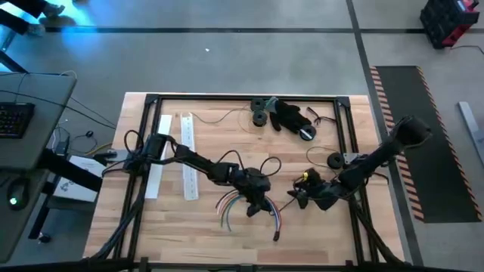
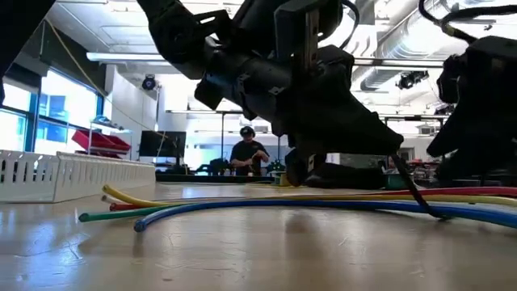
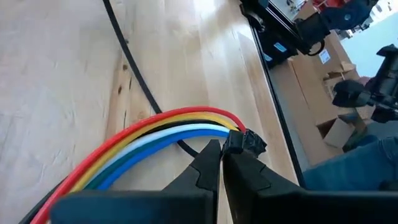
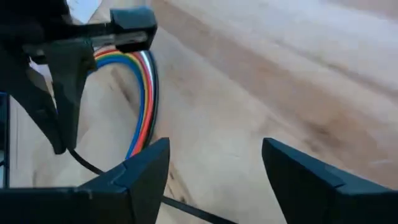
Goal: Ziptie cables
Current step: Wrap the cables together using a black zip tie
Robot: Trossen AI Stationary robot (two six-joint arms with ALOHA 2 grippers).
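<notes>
The cables are a bundle of red, yellow, white, blue and green wires lying curved on the wooden table near its front middle. A thin black zip tie strap trails across the table from the bundle. My left gripper stands over the bundle's bend, shut at the zip tie's lumpy black head. My right gripper hovers open just to the right of it, nothing between its fingers, facing the bundle. My left gripper pinches the zip tie between its two shut fingers, right beside the black head where the cables bend. The fingers come from above, slanting down. The strap slopes from the fingers down to the table, and the cables' long ends lie on the wood.
Two long white perforated strips lie at the left of the table. A black lumpy heap and round black parts sit at the far right. A black frame edges the table. A person stands far behind.
</notes>
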